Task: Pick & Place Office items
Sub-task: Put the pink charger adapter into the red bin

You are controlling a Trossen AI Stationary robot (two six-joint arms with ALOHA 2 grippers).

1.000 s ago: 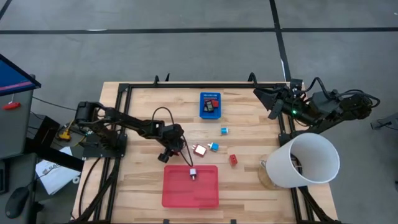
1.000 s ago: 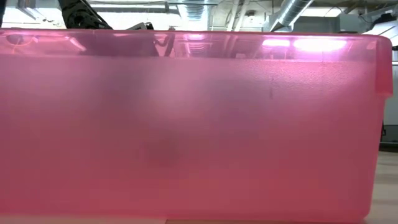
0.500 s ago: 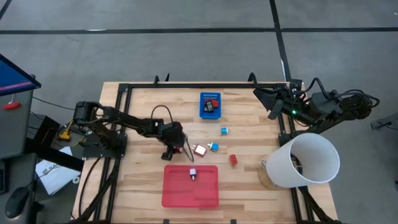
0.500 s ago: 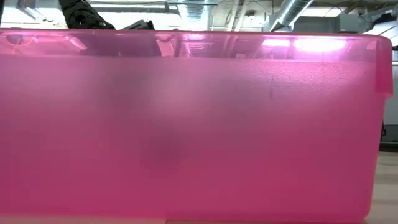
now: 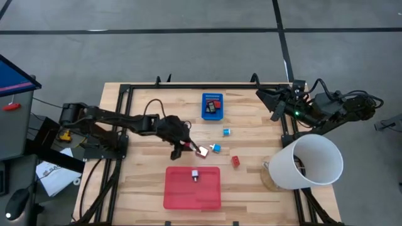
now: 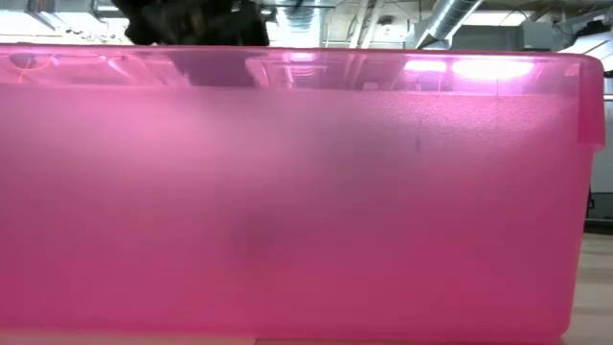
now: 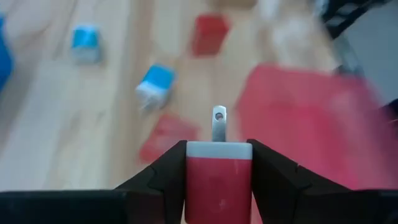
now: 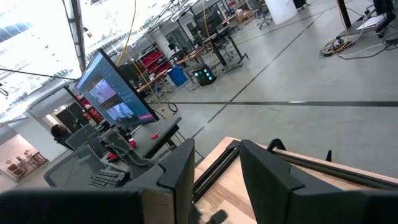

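Note:
My left gripper (image 5: 190, 149) reaches out over the table's middle, just far of the flat red tray (image 5: 210, 196), and is shut on a small red piece with a white end and a silver prong (image 7: 218, 180). A red-and-white piece (image 5: 202, 151) lies on the wood right ahead of the fingers. Two blue pieces (image 5: 216, 148) (image 5: 226, 132) and a red one (image 5: 235, 161) lie further right. A small white piece (image 5: 195, 175) lies in the tray. The blue bin (image 5: 212, 105) holds several pieces. My right gripper (image 8: 214, 180) waits open at the far right corner (image 5: 276, 103). My left gripper pinches the red piece by its two long sides (image 7: 193, 186), one dark finger (image 7: 161, 180) on each side. The piece lies along the fingers, its white end and prong (image 7: 218, 124) pointing forward past the tips. The fingers come from the table's left. The piece is held up off the wood.
A big white cylinder (image 5: 311, 162) stands at the table's right edge. A black frame (image 5: 122, 125) runs along the table's sides. The low view is filled by the tray's pink wall (image 6: 306, 192), with the left arm (image 6: 192, 19) dark above its rim.
My left gripper has moved from the tray's far left corner toward the table's right and a little toward the far edge, and now stands right beside the red-and-white piece. The arm has stretched out. The pieces on the table have stayed in place.

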